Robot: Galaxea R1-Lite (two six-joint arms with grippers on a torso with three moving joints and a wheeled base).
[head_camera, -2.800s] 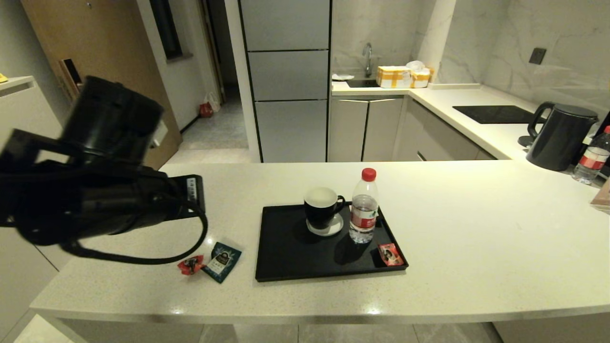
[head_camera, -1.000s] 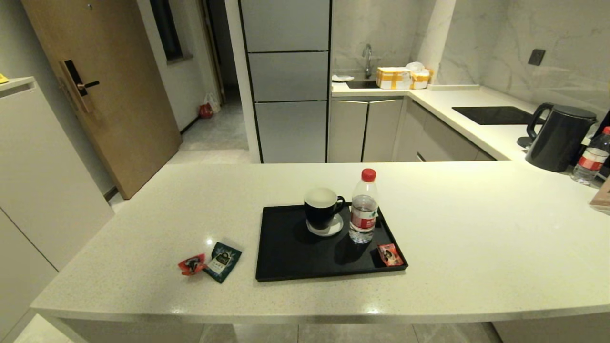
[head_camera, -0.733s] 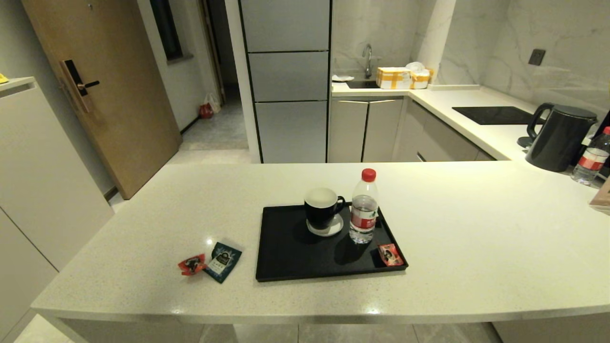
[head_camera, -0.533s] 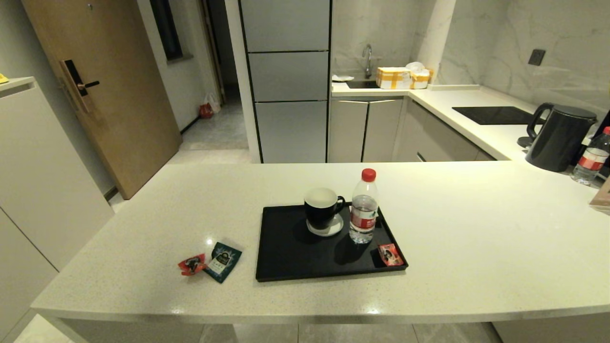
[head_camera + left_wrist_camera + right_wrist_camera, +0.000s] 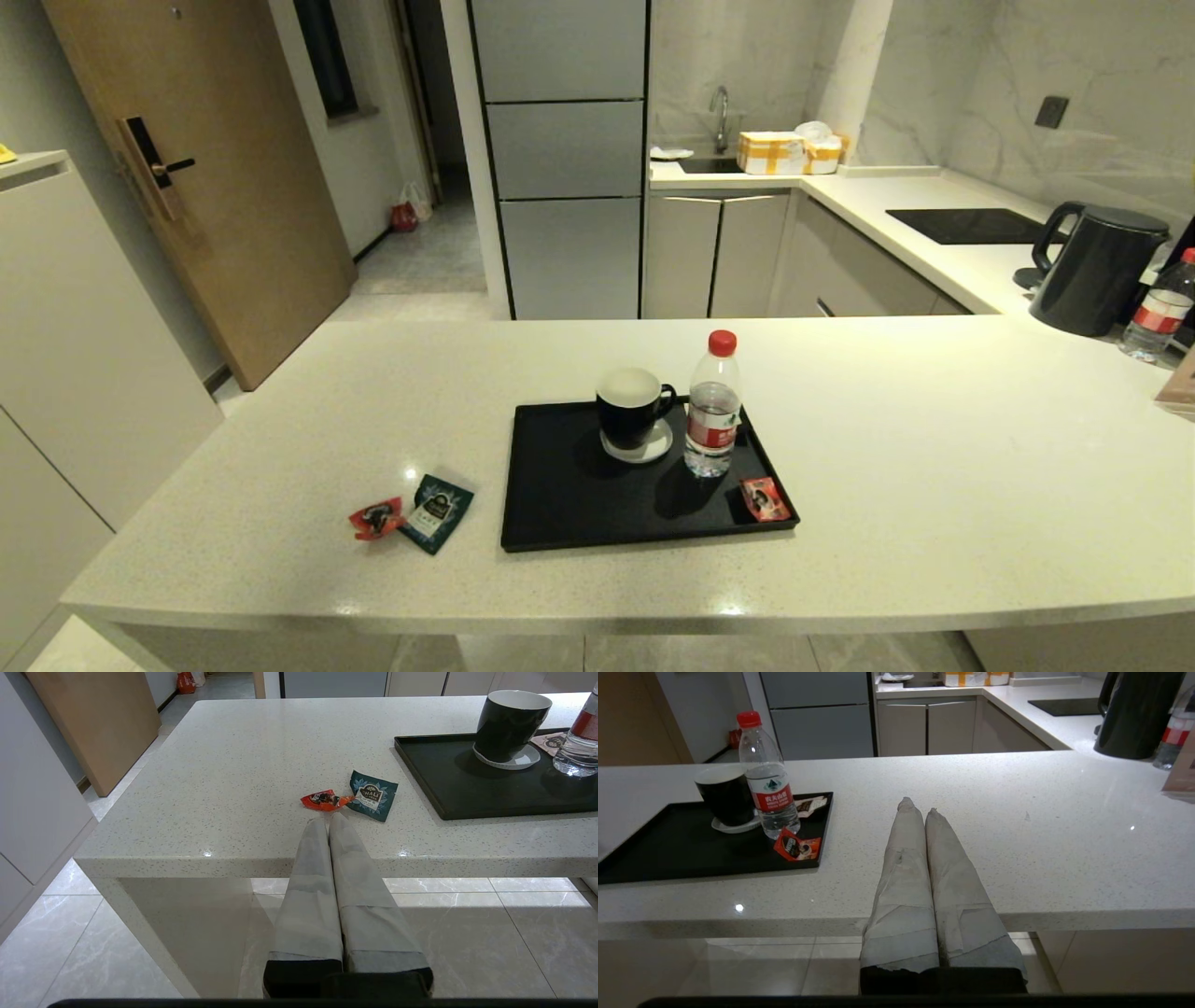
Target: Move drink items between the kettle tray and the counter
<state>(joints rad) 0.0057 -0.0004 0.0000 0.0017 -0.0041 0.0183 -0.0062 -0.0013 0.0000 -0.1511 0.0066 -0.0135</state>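
Note:
The black kettle tray lies mid-counter. On it stand a clear water bottle with red cap and label, and a red sachet at its near right corner. A pale sachet lies at the tray's far side. A red sachet and a dark teal sachet lie on the cream counter left of the tray. My left gripper is shut and empty, held off the counter's front edge near those sachets. My right gripper is shut and empty, off the front edge right of the tray.
A black mug with white inside sits on a saucer on the tray. A tall black kettle and a second water bottle stand at the far right. A black hob lies on the back counter.
The left arm, which filled the left of the head view 2.8 s ago, has dropped out of that view. Nothing on the counter or tray has moved.

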